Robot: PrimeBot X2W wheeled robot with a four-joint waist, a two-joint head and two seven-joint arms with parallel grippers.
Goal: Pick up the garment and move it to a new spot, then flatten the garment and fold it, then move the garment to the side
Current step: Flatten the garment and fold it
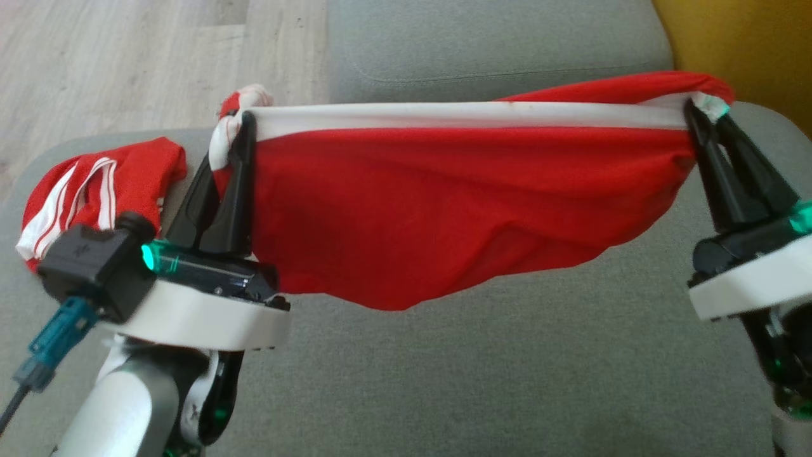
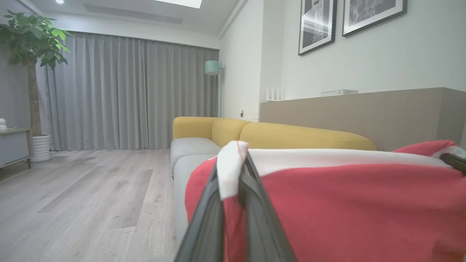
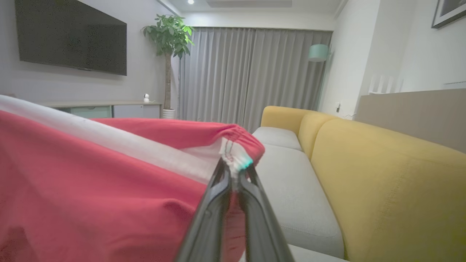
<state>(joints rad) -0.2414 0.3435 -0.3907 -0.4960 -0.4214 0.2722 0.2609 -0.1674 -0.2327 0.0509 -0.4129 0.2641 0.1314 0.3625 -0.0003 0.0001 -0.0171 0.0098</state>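
Head view. A grey sofa seat (image 1: 482, 381) is spread below, pale wood floor (image 1: 127, 57) at upper left, a yellow backrest (image 1: 748, 44) at upper right. The red garment (image 1: 444, 209) is held up over the seat, its white band (image 1: 469, 114) stretched taut between the two claws, the body sagging in a loose belly underneath — clear of the cushion, as far as can be judged. The left gripper (image 1: 243, 124) is pressed together on the band's bunched left end; the right gripper (image 1: 696, 109) is pinched on the right end, at the very edge. A striped red piece (image 1: 95, 184) is seen lying on the seat beside the left wrist; whether it belongs to the same garment cannot be told.

Left wrist view. Beyond are noted grey curtains (image 2: 127, 94), a potted plant (image 2: 29, 40), framed pictures (image 2: 316, 25) on the wall. The band is seen wrapped over the closed fingers (image 2: 207, 218).

Right wrist view. A wall-mounted screen (image 3: 71, 36) and a teal lamp (image 3: 318, 52) are noted. Only a thin edge of band is nipped between the fingers.

Risks, as judged. The right hold is shallow — with more pull across the band, the cloth could be lost from that side. If lowered unevenly, the belly would be laid first and creased under itself, and flattening would be spoiled. The striped piece could be snagged by the left arm.
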